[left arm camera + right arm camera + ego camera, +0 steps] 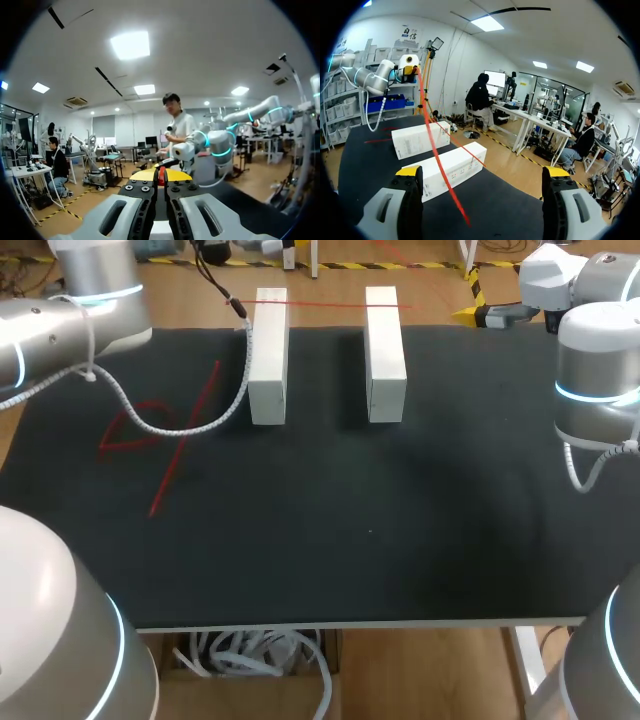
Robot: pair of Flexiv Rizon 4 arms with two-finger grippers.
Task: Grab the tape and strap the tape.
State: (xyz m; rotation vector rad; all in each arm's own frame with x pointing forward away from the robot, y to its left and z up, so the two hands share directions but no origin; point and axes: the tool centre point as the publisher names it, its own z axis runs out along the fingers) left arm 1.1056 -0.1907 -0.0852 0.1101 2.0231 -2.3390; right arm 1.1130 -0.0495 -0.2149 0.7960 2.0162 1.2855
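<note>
My left gripper (160, 175) clamped the red tape (438, 151); I judged my right gripper (482, 173) (gaping, empty) should close on it next.

We record a table (400, 560) with a black top. The left white box (268, 355) lies flat on its far half, long side running away from the near edge; we take it as our mark. The right white box (385, 350) lies parallel to the mark on its right, with a bare strip of table between them. Left of the mark, red tape (185, 455) lies on the black surface in loose, crossing strands. A white cable (170, 425) sags above the table beside the mark's near left corner, over the tape.
</note>
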